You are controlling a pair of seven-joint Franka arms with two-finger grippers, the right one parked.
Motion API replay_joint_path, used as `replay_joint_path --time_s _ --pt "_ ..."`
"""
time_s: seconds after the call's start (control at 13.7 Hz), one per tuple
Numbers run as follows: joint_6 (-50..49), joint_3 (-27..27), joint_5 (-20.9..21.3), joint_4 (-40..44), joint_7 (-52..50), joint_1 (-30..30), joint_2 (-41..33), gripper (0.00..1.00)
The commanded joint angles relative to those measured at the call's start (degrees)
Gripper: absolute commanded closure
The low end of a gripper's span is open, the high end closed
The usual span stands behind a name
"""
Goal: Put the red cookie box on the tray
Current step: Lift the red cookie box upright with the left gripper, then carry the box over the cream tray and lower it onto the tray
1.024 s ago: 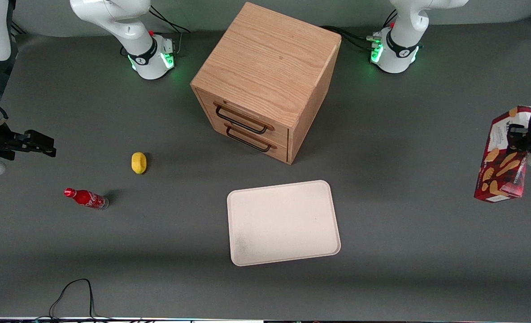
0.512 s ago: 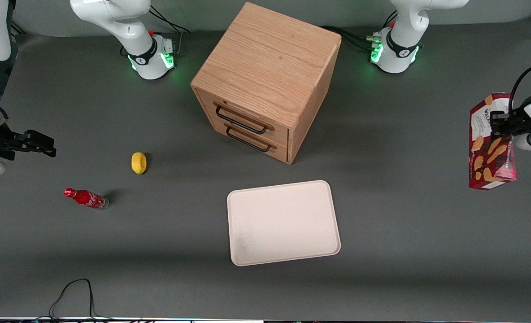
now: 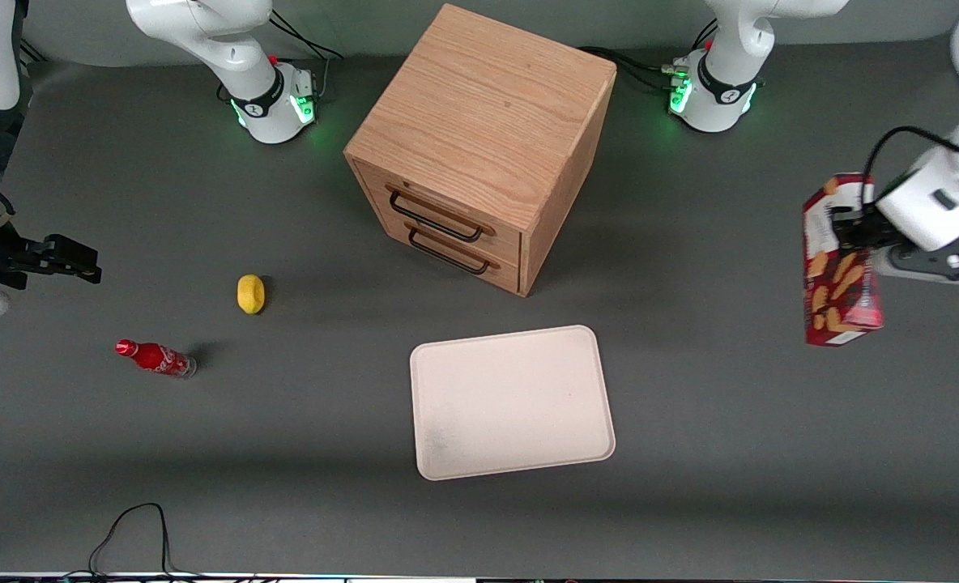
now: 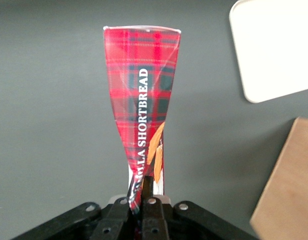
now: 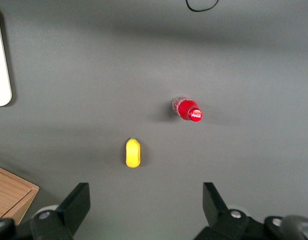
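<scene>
The dark grey surface (image 3: 730, 421) lies below the tool (image 3: 848, 229), which pinches the red cookie box (image 3: 840, 271) by its upper end, hanging clear. Carry it level toward the tray (image 3: 512, 401), well aside, lowering only once fully over it.

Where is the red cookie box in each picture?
Front view: the cookie box hangs in the gripper, above the table, toward the working arm's end.
Left wrist view: the box sticks out from the shut gripper.
Right wrist view: not in it.
Shared landmark: the tray.
</scene>
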Motion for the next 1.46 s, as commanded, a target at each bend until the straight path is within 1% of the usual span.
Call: replay_joint_path --time_s 0.0,0.15,0.29,0.44,0.66,0.73,0.88,1.17,1.39 --pt "-0.4 -4.62 -0.26 11.43 -11.6 -1.06 10.06 1.0" --pt "0.3 -9.19 -0.08 16.2 -19.96 -1.06 15.96 1.0" --pt "5.81 -11.58 0.18 18.06 -25.77 -1.4 20.01 1.0" --pt "10.66 -11.94 0.36 18.85 -27.55 -3.24 23.18 1.0" --pt "14.27 -11.85 1.05 20.53 -27.99 -5.35 29.06 1.0" --pt "16.11 -11.85 1.93 20.44 -29.3 -5.97 30.91 1.0" --pt "19.89 -11.94 5.09 20.44 -30.36 -7.29 34.51 1.0" --pt "26.92 -11.85 6.51 20.0 -33.0 -8.35 40.67 1.0" --pt "29.3 -11.85 6.42 20.09 -34.93 -8.35 43.31 1.0"
